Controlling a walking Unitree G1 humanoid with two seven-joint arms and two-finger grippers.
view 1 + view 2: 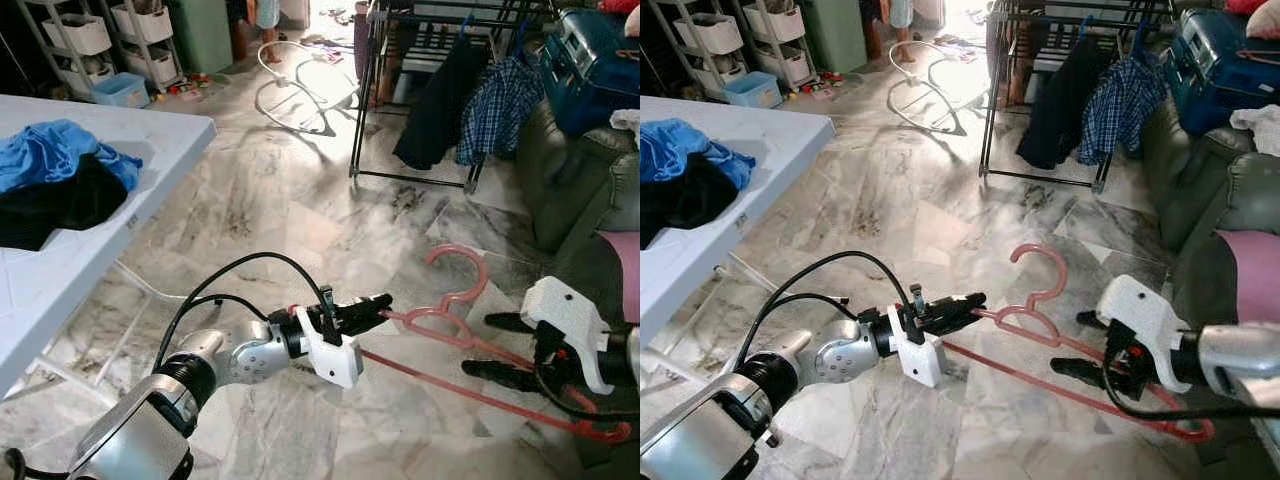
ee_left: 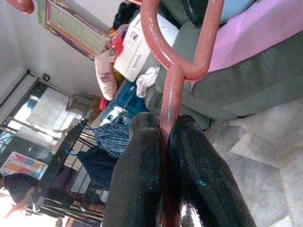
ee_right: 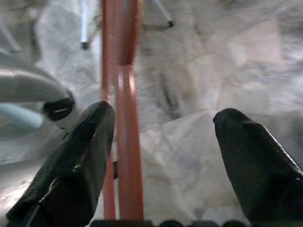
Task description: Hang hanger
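Left tool (image 2: 163,142) pinches the pink hanger (image 1: 450,325); right tool (image 3: 161,142) straddles it, wide.

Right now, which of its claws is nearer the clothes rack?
Left. The left gripper, pinching the pink hanger, reaches toward the rack; the right gripper sits open, back by the couch.

left claw (image 1: 975,300) clamps the pink hanger (image 1: 1040,325) above the marble floor (image 1: 890,190); right claw (image 1: 1080,342) spread around its bar.

Ahead of me a black drying rack (image 1: 420,90) holds a plaid shirt (image 1: 497,108); near it left, a white table (image 1: 90,230) carries blue clothes (image 1: 50,152).
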